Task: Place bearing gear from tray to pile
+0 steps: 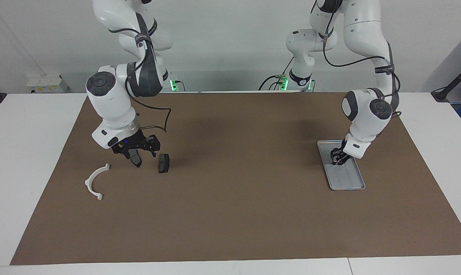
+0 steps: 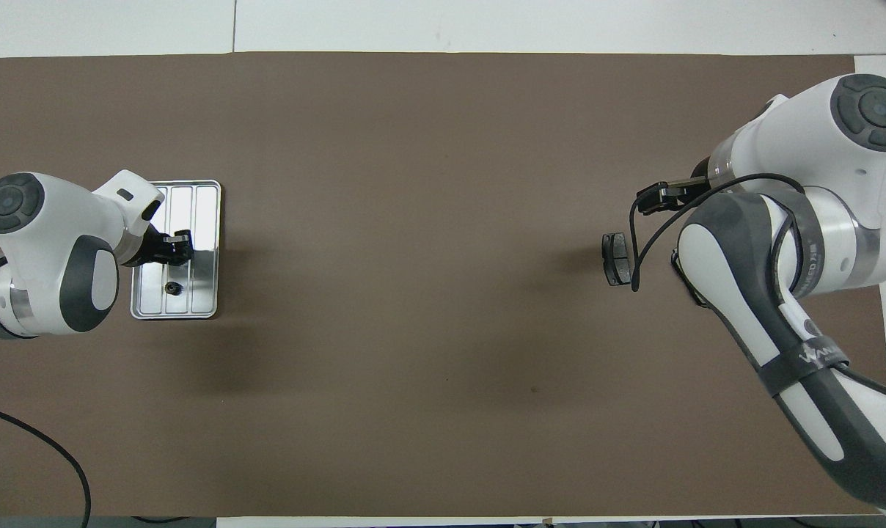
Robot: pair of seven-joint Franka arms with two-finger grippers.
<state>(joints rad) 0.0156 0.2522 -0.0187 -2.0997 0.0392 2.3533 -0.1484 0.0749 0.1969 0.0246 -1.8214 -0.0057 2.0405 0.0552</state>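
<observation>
Brown-matted desk (image 1: 230,214): the small dark bearing gear (image 2: 171,287) lies ungrasped in the flat silver metal tray (image 2: 205,209). The left pincer (image 2: 179,246) is lowered beside it, opening not discernible; it is already closing. The right pincer (image 1: 136,152) is held wide over a dark grey brake pad (image 1: 136,160).

The left gripper (image 1: 336,160) dips into the silver tray (image 1: 349,184) while the right gripper (image 1: 135,151) hangs spread over one brake pad (image 1: 136,159), another brake pad (image 1: 163,163) and a white arc (image 1: 95,182) lying nearby.
</observation>
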